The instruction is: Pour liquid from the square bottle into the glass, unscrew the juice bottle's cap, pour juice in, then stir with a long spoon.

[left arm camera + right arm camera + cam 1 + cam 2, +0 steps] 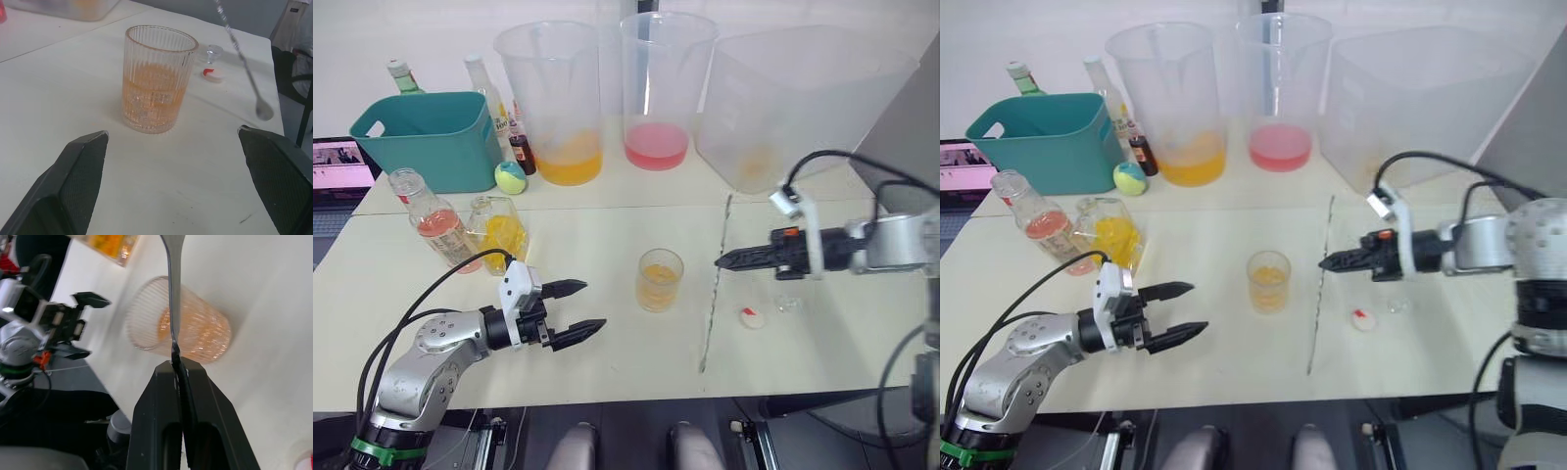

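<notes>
The glass [660,280] stands on the table [607,343] with orange drink in it. The right gripper [722,261] pinches the long spoon [715,294] tight between its fingers, just beside the glass. The left gripper [579,311] sits near the glass on the other side, fingers wide apart and holding nothing. The white cap [752,315] lies on the table. The juice bottle [433,217] and the square bottle [499,231] stand together, well apart from the glass.
</notes>
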### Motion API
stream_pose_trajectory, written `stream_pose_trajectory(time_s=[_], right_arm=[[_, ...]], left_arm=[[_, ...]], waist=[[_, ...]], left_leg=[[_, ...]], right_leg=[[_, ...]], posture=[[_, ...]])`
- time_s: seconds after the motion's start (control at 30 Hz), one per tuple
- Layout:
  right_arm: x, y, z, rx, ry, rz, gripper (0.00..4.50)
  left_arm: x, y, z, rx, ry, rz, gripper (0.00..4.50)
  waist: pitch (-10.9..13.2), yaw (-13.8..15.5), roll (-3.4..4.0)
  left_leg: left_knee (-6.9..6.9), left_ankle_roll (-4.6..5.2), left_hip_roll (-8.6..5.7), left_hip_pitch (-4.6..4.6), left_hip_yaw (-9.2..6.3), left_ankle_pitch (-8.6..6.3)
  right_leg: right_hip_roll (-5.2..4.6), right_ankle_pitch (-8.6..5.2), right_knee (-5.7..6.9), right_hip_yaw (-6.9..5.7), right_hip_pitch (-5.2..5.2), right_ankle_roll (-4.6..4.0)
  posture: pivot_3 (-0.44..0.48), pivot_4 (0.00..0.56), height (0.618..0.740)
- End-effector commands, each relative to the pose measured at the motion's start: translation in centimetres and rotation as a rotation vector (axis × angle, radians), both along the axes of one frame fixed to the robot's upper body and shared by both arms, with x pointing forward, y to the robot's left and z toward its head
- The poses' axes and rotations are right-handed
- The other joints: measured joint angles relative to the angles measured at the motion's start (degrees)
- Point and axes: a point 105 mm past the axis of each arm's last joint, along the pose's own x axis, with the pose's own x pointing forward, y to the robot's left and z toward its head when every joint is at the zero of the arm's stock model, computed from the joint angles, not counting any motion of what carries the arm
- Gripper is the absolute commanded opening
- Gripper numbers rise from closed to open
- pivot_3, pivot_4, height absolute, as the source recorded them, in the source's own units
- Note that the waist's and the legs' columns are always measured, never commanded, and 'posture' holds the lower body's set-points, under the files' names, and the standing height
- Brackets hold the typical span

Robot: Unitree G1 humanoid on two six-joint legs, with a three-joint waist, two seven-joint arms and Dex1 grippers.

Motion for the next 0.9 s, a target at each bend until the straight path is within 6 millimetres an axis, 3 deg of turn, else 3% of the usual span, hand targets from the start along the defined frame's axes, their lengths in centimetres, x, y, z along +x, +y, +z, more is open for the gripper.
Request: stream_pose_trajectory(time_s=[0.03, 0.27, 0.43, 0.53, 0.6, 0.77, 0.87, 0.9], right_arm=[[1.4, -0.5, -1.2, -0.059, 0.035, -0.082, 0.00], [3.7, -1.0, -4.5, -0.108, 0.122, -0.238, 0.00], [4.3, -1.8, -6.8, -0.130, 0.163, -0.319, 0.00], [4.1, -1.9, -7.5, -0.112, 0.168, -0.334, 0.96], [3.7, -1.9, -6.6, -0.079, 0.140, -0.328, 1.62], [2.1, -2.6, -3.0, -0.007, -0.027, -0.285, 3.37], [-0.9, -3.4, 0.5, -0.017, -0.212, -0.193, 4.39], [-2.1, -3.5, 1.4, -0.035, -0.271, -0.157, 4.46]], left_arm=[[-0.3, 0.0, 0.8, -0.003, -0.039, -0.019, 4.47], [-1.0, 0.2, 2.5, -0.032, -0.137, -0.043, 4.47], [-1.7, 2.2, 2.7, 0.015, -0.191, -0.047, 4.47], [-1.8, 3.4, 2.6, 0.039, -0.200, -0.029, 4.50], [-1.8, 4.2, 2.7, 0.052, -0.212, -0.005, 4.50], [-2.7, 6.5, 2.7, 0.072, -0.202, 0.050, 4.50], [-3.8, 8.4, 2.6, 0.099, -0.189, 0.088, 4.50], [-4.1, 9.0, 2.5, 0.110, -0.183, 0.094, 4.50]], waist=[[0.00, 0.16, 0.00], [0.00, 0.20, 0.00], [-0.01, 0.00, 0.02], [-0.02, -0.10, 0.02], [-0.02, -0.05, 0.02], [-0.01, 0.25, 0.03], [0.05, 0.16, 0.13], [0.06, 0.12, 0.16]], left_leg=[[0.00, 0.00, -0.01, 0.00, 0.00, 0.00], [0.03, 0.00, -0.04, -0.07, -0.03, 0.00], [0.02, 0.00, -0.04, -0.11, -0.03, 0.00], [0.02, 0.00, -0.03, -0.07, -0.02, 0.00], [0.02, 0.00, -0.02, 0.03, -0.03, 0.00], [0.03, 0.00, -0.04, 0.03, -0.05, 0.00], [0.00, 0.04, -0.03, -0.07, -0.05, -0.02], [0.00, 0.08, -0.02, -0.12, -0.05, -0.05]], right_leg=[[0.00, 0.00, 0.02, 0.00, 0.00, 0.00], [-0.02, 0.02, 0.00, -0.01, -0.03, 0.02], [-0.02, 0.02, 0.04, -0.01, -0.11, 0.00], [-0.01, 0.03, 0.05, -0.01, -0.10, 0.00], [0.01, 0.03, 0.03, -0.01, 0.03, 0.00], [0.00, 0.03, 0.02, -0.02, 0.06, 0.01], [-0.01, 0.02, 0.01, -0.02, -0.06, 0.00], [-0.01, 0.02, 0.00, -0.02, -0.11, 0.00]], posture=[[0.000, 0.150, 0.738], [0.000, 0.150, 0.738], [0.000, 0.150, 0.738], [0.000, 0.150, 0.738], [0.000, 0.150, 0.738], [0.000, 0.150, 0.738], [0.000, 0.150, 0.738], [0.000, 0.150, 0.738]])
